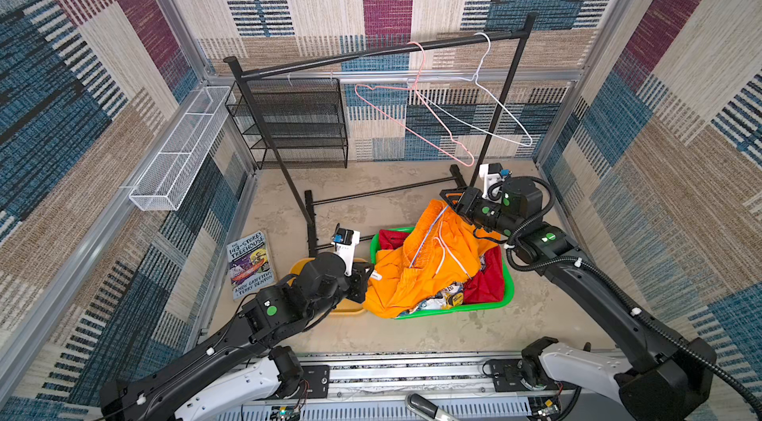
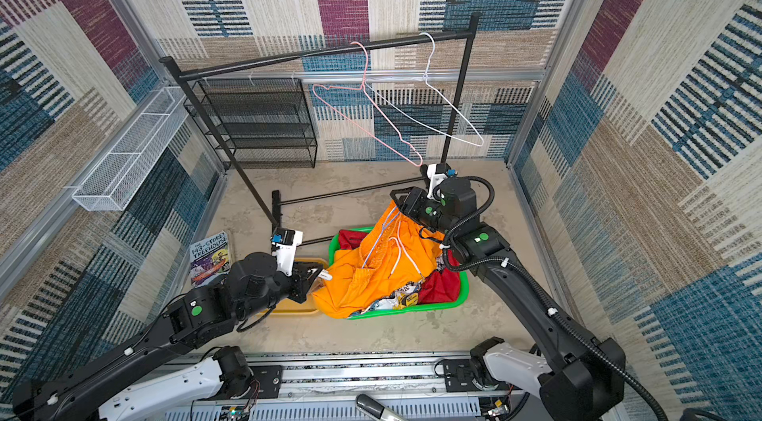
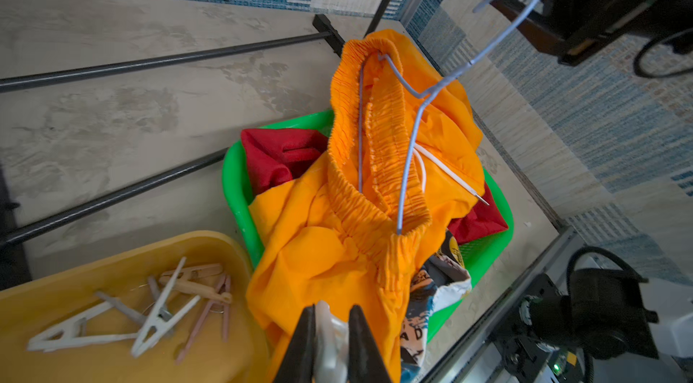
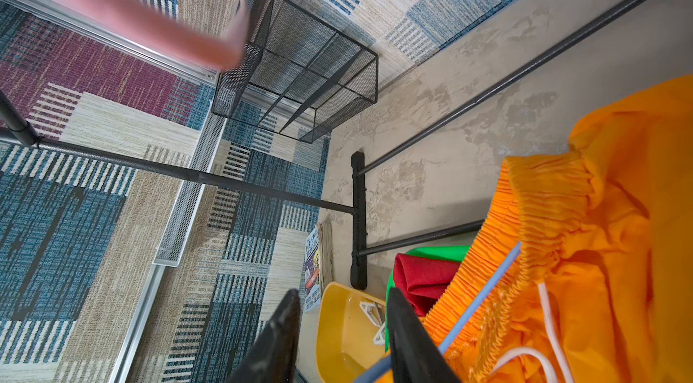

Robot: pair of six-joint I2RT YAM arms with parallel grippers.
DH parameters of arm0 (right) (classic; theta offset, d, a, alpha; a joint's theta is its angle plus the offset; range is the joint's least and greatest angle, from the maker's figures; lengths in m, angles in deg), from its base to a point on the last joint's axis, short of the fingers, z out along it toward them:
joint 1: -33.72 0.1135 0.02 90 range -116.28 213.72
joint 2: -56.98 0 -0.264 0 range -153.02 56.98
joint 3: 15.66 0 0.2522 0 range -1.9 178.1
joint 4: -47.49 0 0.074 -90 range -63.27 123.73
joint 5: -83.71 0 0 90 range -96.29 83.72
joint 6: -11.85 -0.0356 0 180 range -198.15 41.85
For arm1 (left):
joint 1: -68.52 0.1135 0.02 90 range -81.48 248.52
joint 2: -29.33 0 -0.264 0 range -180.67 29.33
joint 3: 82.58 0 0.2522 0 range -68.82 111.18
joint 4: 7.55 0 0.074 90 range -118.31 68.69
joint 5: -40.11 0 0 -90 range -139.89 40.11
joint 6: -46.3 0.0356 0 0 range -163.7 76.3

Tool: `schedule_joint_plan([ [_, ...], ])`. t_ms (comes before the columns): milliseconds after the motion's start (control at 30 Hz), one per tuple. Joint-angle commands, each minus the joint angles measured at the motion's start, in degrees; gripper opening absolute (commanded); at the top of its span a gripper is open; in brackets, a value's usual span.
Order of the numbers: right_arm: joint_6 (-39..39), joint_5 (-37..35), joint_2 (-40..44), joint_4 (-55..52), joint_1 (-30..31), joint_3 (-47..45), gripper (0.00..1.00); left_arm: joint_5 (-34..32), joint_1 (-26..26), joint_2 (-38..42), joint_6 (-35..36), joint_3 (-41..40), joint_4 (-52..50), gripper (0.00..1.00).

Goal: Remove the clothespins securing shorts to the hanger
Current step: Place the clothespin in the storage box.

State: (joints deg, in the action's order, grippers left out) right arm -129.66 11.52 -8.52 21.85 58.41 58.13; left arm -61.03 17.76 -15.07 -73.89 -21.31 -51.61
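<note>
On the mottled concrete counter [image 1: 412,336], the yellow plastic tray [image 3: 112,250] holds several freed pegs [image 3: 157,310]. We judge this nearly finished: the left pincer [image 3: 330,343] clamps one white plastic clothespin [image 3: 328,340] beside the orange drawstring shorts [image 3: 337,250]; the right pincer [image 4: 345,340], part-closed, grips the pale blue wire hanger [image 3: 420,130].

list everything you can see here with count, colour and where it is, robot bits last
orange shorts: one, orange, draped over the green basket, on the blue hanger
blue hanger: one, pale blue wire, threaded through the orange waistband
red shorts: one seen, red, in the basket under the orange pair
printed shorts: one, white with blue and yellow, at the basket's near edge
green basket: one, green, on the floor
yellow tray: one, yellow, beside the basket
clothespins: about six, white and tan-pink, loose in the tray
clothes rack: one, black, at the back
empty hangers: two, pink and white, on the rack
mesh shelf: one, black, back wall
wire basket: one, white, side wall
book: one, floor
left gripper: shut on a white clothespin
right gripper: holding the blue hanger
</note>
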Motion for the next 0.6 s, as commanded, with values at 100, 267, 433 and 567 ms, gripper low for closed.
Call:
schedule_joint_plan([
  [100, 0.4, -0.1, -0.2, 2.3, 0.1, 0.0, 0.41, 3.3, 12.9, 0.4, -1.6, -0.2, -9.9, 0.15],
  [267, 0.6, 0.2, -0.2, 2.4, 0.1, 0.0, 0.41, 6.3, 18.4, -2.1, -3.4, -3.6, -10.3, 0.15],
  [433, 0.7, 0.4, -0.2, 2.5, 0.2, -0.2, 0.41, 7.5, 20.9, -4.4, -4.2, -7.6, -7.7, 0.15],
  [567, 0.5, 0.6, -0.2, 2.6, 0.2, -0.5, 0.41, 7.4, 22.2, -6.3, -4.1, -9.6, -6.9, 0.15],
])
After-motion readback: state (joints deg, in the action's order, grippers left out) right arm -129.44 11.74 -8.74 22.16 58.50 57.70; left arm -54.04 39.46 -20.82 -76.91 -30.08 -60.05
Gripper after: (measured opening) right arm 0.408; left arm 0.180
